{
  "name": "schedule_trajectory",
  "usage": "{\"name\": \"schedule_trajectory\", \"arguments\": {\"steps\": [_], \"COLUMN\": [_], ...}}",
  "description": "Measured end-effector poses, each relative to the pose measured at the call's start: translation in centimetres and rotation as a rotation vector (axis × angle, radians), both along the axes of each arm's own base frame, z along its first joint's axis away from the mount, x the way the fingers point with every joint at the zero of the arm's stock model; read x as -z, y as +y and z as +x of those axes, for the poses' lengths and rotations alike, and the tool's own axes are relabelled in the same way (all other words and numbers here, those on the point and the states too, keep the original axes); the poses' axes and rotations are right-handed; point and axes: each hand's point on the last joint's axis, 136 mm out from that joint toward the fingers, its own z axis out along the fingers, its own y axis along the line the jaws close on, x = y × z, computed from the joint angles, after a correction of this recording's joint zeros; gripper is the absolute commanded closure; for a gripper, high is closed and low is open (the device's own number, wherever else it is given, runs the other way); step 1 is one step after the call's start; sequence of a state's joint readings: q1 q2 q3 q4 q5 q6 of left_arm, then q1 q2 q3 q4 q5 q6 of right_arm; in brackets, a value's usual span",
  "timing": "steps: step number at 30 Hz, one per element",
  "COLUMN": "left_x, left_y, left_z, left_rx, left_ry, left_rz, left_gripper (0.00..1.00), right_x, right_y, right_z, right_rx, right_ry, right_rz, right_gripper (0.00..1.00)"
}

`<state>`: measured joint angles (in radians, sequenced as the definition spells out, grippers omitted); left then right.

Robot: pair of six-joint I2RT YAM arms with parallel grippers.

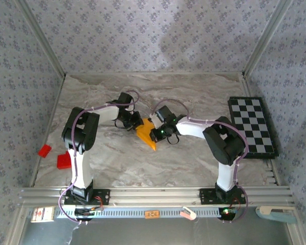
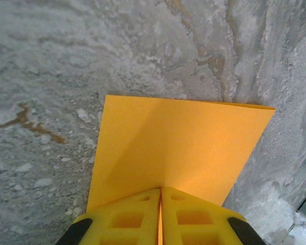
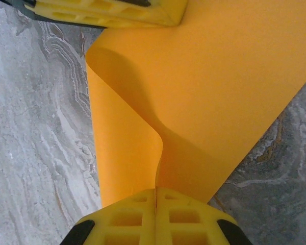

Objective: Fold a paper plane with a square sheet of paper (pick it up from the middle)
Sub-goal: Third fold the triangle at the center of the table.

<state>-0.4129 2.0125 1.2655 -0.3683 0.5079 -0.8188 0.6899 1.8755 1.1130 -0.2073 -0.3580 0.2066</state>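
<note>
Holding the square sheet of paper (image 1: pixel 147 133) over the marble table (image 1: pixel 117 168), near its middle, between both arms. Pinching one edge with the left gripper (image 2: pixel 160 204), its yellow fingers (image 2: pixel 194 219) pressed together on the flat orange-yellow sheet. Pinching another edge with the right gripper (image 3: pixel 155 199), likewise clamped tight on the paper, bowing it into a soft curved fold just ahead of the fingertips. Meeting the left gripper's fingers at the top of the right wrist view, touching the sheet. Working well apart from the checkerboard (image 1: pixel 252 125) at the right side and the two red blocks (image 1: pixel 64 160) at the left edge.
</note>
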Motion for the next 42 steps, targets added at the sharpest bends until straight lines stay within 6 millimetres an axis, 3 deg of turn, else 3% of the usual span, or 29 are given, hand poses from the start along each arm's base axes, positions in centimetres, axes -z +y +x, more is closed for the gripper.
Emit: {"name": "schedule_trajectory", "arguments": {"steps": [9,27,42], "left_x": [0.0,0.0,0.0], "left_y": [0.0,0.0,0.0], "left_z": [0.0,0.0,0.0], "left_rx": [0.0,0.0,0.0], "left_ry": [0.0,0.0,0.0], "left_rz": [0.0,0.0,-0.001], "left_gripper": [0.9,0.9,0.9], "right_x": [-1.0,1.0,0.5], "right_y": [0.6,-0.2,0.2], "right_z": [0.2,0.2,0.9], "right_rx": [-0.002,0.02,0.024], "right_ry": [0.017,0.048,0.035], "right_rz": [0.02,-0.047,-0.046], "right_gripper": [0.95,0.95,0.96]}}
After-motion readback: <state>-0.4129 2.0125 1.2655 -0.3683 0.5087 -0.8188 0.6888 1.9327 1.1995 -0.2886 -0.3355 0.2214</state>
